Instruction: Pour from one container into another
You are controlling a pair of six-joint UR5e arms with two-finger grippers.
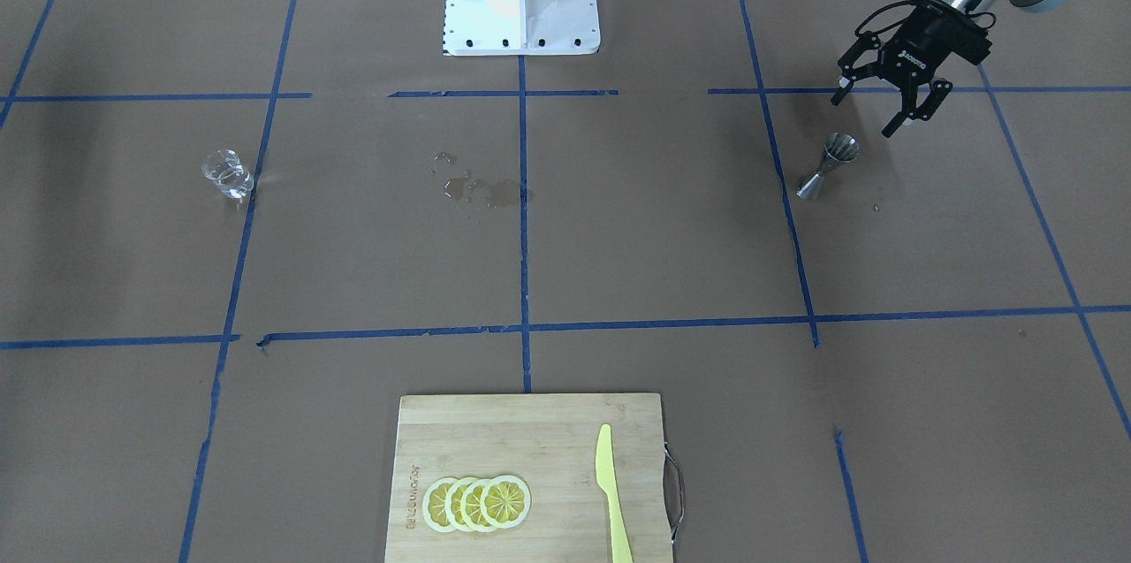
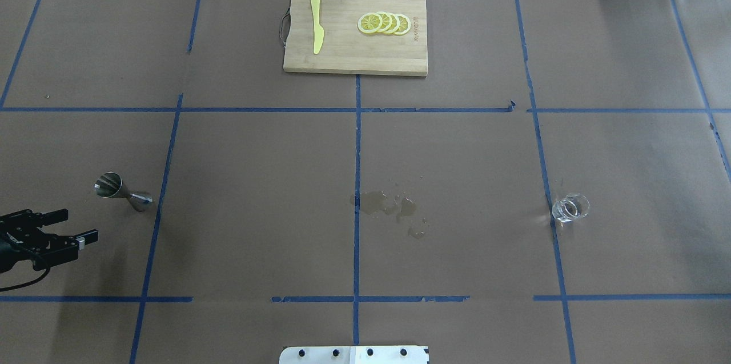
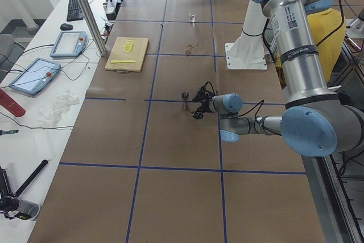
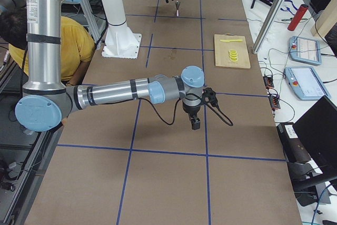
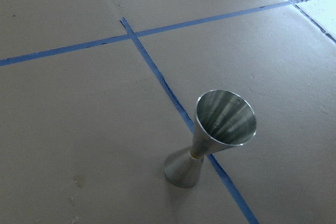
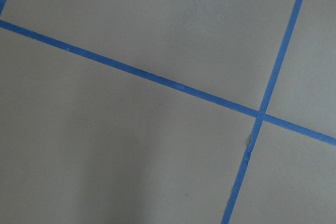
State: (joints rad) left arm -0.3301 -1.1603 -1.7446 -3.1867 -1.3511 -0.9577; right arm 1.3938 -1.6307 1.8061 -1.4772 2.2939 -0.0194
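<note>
Directly ahead of the open, empty left gripper (image 2: 80, 224), the jigger (image 2: 125, 194) stands upright on the desk (image 2: 257, 181), just beside it. The cup (image 2: 569, 208) stands well apart, on the robot's right side; whether the right gripper (image 4: 196, 124) is open cannot be told.

Overhead view: L gripper (image 2: 80, 224), jaws apart, has the jigger (image 2: 123, 192) near at its 2 o'clock, w/ bare paper btwn. I see the cup (image 2: 570, 208) far off at 3, only a wet spill (image 2: 388, 204) midway. Board (image 2: 354, 61) well apart at 2.
</note>
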